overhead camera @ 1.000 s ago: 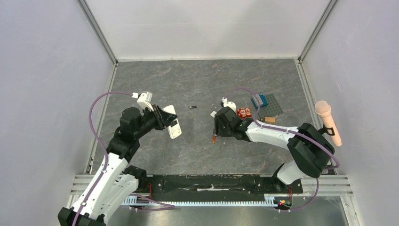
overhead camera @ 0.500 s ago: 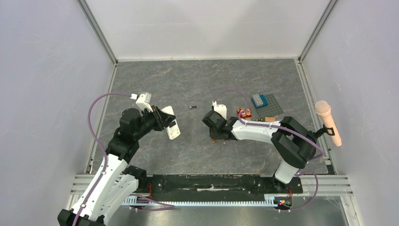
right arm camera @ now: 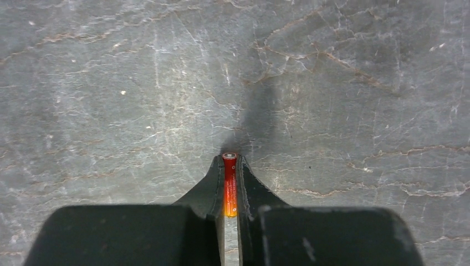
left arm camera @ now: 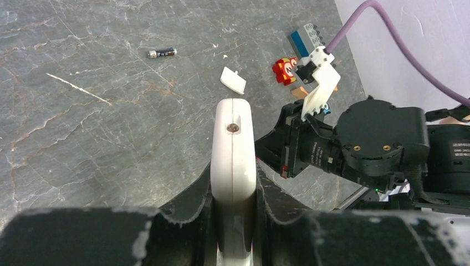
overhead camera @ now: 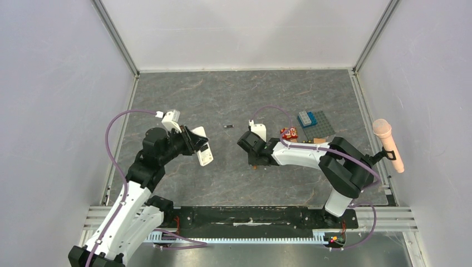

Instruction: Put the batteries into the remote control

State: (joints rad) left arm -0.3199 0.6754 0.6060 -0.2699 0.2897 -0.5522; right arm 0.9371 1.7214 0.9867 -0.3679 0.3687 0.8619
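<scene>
In the overhead view, your left gripper (overhead camera: pixel 196 146) sits left of centre. Its jaws are clamped on the remote control (overhead camera: pixel 204 150), whose white edge faces the wrist camera. The dark battery (overhead camera: pixel 227 126) lies loose on the table (overhead camera: pixel 222 183) just above centre, apart from both arms. Right of centre, your right gripper (right arm camera: pixel 230 162) is closed on the orange-red battery (right arm camera: pixel 229 191), tip showing past the fingertips. A red block (overhead camera: pixel 288 133) lies further right.

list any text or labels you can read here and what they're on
Nothing here is legible.
Dark thin loose battery: wrapper print, too small.
Orange-red battery in the right hand: faint print, blurred.
Black housing on the right arm: white label, too small.
</scene>
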